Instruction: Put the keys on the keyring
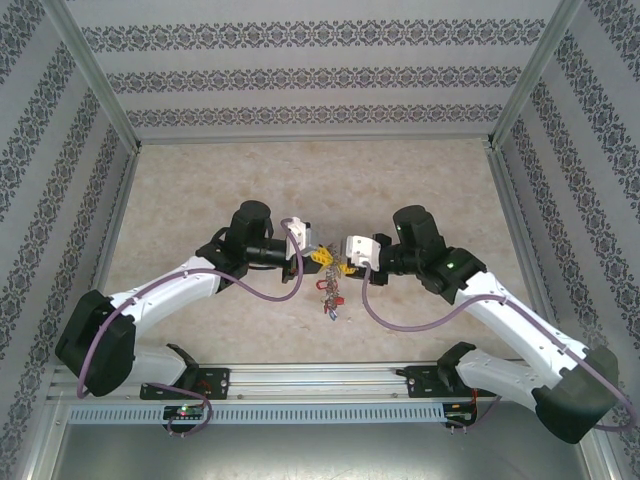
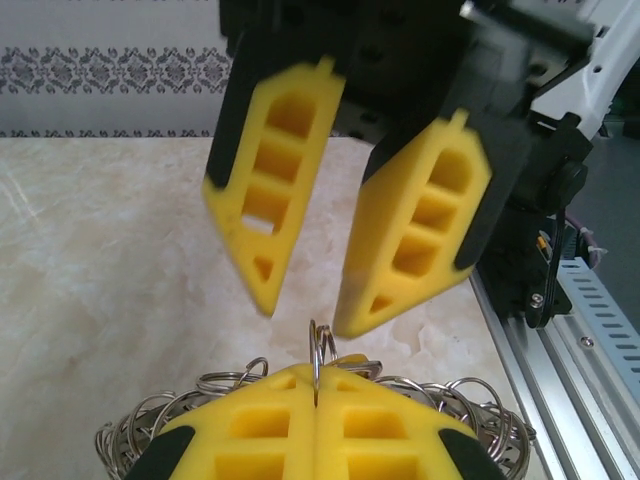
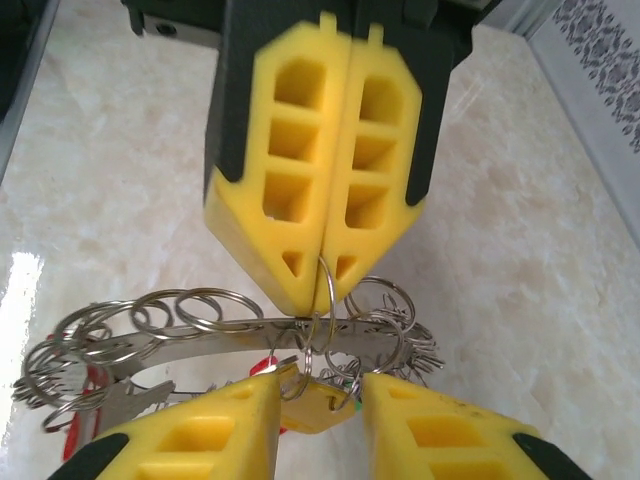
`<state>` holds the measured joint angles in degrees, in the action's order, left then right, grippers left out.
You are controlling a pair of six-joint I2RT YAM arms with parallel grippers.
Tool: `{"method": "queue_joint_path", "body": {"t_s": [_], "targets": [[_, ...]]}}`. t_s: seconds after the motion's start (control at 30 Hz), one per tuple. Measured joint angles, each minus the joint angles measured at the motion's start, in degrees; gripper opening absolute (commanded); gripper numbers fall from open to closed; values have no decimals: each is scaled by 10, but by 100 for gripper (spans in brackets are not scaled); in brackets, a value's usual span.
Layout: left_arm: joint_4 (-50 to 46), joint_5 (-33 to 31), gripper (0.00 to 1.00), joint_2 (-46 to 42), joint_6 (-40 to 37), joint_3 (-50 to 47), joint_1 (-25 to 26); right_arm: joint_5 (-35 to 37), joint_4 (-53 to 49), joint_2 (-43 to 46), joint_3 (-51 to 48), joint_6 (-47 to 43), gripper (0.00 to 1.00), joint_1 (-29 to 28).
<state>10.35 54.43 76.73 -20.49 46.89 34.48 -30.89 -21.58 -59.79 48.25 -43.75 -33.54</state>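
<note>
Your left jaws are pressed together on a thin split ring (image 2: pixel 318 350), right jaws spread; the keys (image 1: pixel 330 297) look light, stiff and slippery, so pinch their flat heads.

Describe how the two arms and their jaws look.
Both the left arm and right arm have white links with bulky black joints and a purple cable looping along each. The jaws are bright yellow wedges with rectangular cut-outs, tapering to the tips, backed in black.
</note>
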Motion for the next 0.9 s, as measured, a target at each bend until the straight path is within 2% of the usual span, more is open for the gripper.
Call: {"method": "queue_joint_path", "body": {"t_s": [0.1, 0.23, 0.47, 0.57, 0.67, 0.83, 0.9], "targets": [[10, 9, 0, 6, 0, 2, 0, 2, -11, -9, 6, -2, 28, 0], [22, 22, 0, 14, 0, 3, 0, -4, -24, -10, 14, 1, 18, 0], [30, 34, 0, 22, 0, 3, 0, -22, -42, -32, 28, 16, 12, 1], [30, 34, 0, 26, 0, 3, 0, -32, -46, -42, 31, 38, 18, 6], [31, 37, 0, 29, 0, 3, 0, -39, -46, -58, 35, 61, 19, 8], [54, 40, 0, 35, 9, 3, 0, -56, -40, -63, 35, 107, 26, 26], [73, 42, 0, 35, 16, 3, 0, -82, -34, -56, 33, 120, 33, 46]]}}
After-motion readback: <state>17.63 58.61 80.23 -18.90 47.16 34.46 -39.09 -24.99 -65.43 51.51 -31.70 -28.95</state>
